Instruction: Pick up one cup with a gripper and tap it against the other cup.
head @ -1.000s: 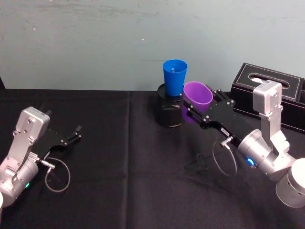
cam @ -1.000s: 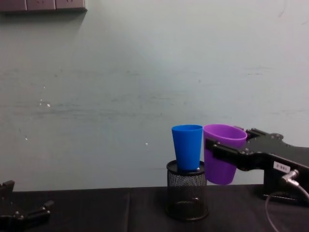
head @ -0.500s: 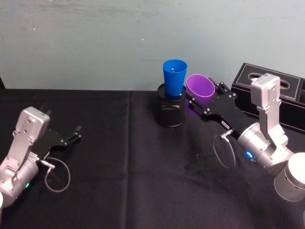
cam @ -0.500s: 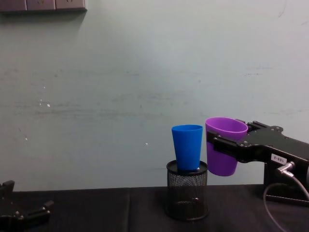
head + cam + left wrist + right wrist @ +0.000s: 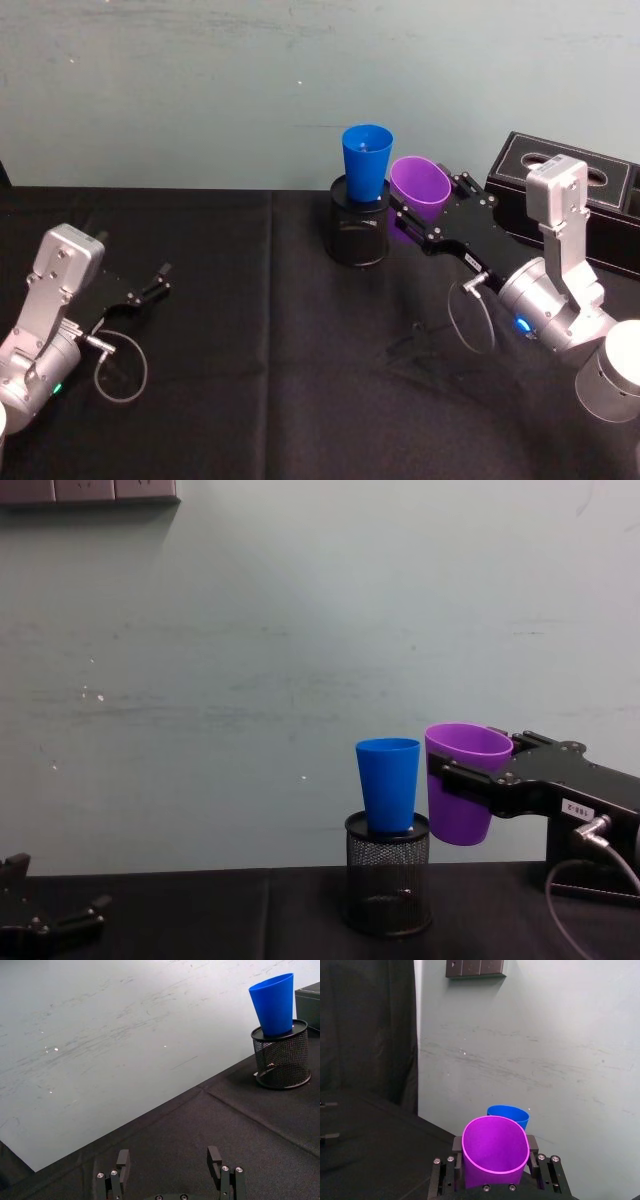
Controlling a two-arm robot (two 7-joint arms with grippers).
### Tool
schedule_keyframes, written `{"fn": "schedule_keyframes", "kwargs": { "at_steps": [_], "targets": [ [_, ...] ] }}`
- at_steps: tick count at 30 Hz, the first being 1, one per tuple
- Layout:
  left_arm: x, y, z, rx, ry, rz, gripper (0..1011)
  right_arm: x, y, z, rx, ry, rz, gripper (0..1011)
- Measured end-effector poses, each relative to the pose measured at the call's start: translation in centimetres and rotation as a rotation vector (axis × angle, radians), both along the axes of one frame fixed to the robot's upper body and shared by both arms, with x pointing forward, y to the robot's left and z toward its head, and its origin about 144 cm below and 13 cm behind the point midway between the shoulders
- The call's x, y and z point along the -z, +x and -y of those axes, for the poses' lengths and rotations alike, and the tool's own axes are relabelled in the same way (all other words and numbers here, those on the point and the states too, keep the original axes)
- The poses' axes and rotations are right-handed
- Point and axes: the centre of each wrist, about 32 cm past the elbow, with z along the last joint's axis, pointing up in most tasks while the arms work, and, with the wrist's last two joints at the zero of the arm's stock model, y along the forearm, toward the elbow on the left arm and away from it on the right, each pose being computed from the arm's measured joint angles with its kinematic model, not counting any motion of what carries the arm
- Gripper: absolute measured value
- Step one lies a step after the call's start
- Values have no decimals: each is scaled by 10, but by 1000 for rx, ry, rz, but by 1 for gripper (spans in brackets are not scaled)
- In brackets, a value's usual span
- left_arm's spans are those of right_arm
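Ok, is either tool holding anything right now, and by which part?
The right tool grips the purple tapered plastic cup by its side walls, below the rim; the left tool is open, empty.

head looks down, chest looks level across; both wrists face the blue cup (image 5: 367,160).

The black-draped table (image 5: 280,350) holds a mesh pen holder (image 5: 358,238) just left of the right gripper (image 5: 425,195) fingers and a tissue box (image 5: 618,220) to their right.

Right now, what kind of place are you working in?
Probably a test bench dressed as a desk: black cloth table, bare pale wall, mesh pen holder, tissue box. The right hand holds a purple cup.
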Motion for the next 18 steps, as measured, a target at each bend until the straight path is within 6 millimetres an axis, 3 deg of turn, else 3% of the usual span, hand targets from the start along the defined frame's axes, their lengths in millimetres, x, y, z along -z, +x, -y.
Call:
{"fn": "schedule_keyframes", "kwargs": {
  "at_steps": [8,18],
  "targets": [
    [0,0,0,0,0,0,1011,0,1,-1,0,4,-1,738],
    [0,0,0,0,0,0,1011,2,24,-8,11,27,-11,739]
  ]
}}
